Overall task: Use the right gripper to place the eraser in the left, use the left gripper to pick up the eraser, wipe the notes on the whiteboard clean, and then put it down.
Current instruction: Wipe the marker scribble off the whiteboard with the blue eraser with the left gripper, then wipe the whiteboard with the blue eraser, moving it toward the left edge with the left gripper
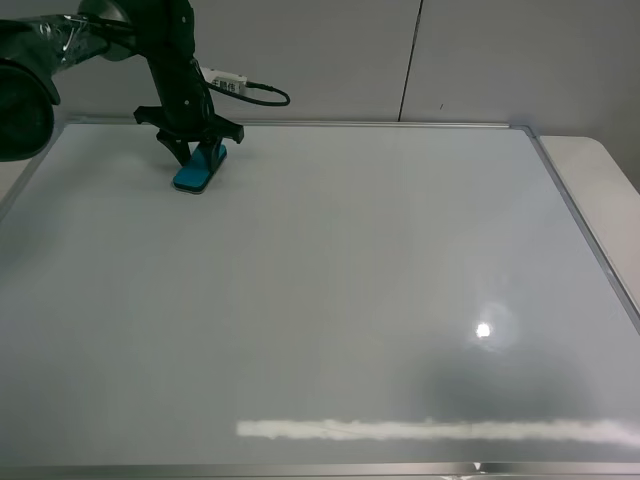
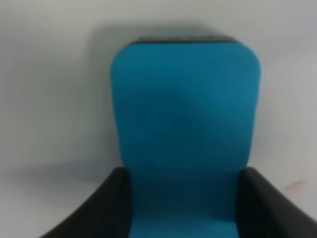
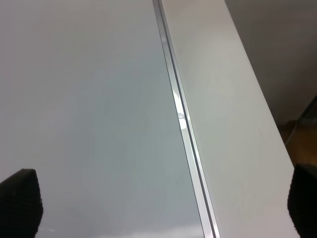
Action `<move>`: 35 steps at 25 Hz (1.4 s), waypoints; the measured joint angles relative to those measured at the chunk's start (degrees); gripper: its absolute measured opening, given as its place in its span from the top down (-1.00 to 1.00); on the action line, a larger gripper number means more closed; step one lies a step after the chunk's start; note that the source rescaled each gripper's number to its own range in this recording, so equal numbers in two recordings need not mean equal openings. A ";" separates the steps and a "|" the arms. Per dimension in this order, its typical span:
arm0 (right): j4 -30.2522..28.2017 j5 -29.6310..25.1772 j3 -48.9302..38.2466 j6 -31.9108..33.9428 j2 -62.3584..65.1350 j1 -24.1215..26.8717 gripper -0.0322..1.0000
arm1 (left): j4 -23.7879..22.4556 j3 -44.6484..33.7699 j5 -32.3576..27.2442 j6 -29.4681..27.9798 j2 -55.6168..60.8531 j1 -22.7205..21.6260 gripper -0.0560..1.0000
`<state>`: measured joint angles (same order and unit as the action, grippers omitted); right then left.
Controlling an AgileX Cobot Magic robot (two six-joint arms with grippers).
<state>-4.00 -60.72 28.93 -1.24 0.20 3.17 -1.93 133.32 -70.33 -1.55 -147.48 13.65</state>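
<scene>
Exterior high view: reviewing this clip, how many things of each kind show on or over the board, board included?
whiteboard: 1
eraser: 1
left gripper, closed on the eraser: 1
Total: 3

Pale grey wall (image 1: 300,50) behind, plain panels split by a dark vertical seam (image 1: 410,60). White table (image 1: 600,170) at right with a rounded corner. Past its edge the right wrist view shows dim brownish floor (image 3: 303,144). Overhead light shows as a round glare spot (image 1: 484,330) and a long bright streak (image 1: 430,431).
</scene>
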 joint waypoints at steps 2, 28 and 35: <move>0.00 0.00 0.00 0.00 0.00 0.00 -1.00 | 0.59 1.42 0.11 0.00 -0.75 2.05 0.81; 0.00 0.00 0.00 0.00 0.00 0.00 -1.00 | 4.41 1.48 0.63 0.05 6.35 13.44 0.81; 0.00 0.00 0.00 0.00 0.00 0.00 -1.00 | 4.12 -5.01 0.72 -0.22 13.41 11.53 0.81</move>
<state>-4.00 -60.72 28.93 -1.24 0.20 3.17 2.20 128.31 -69.61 -1.77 -134.07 25.19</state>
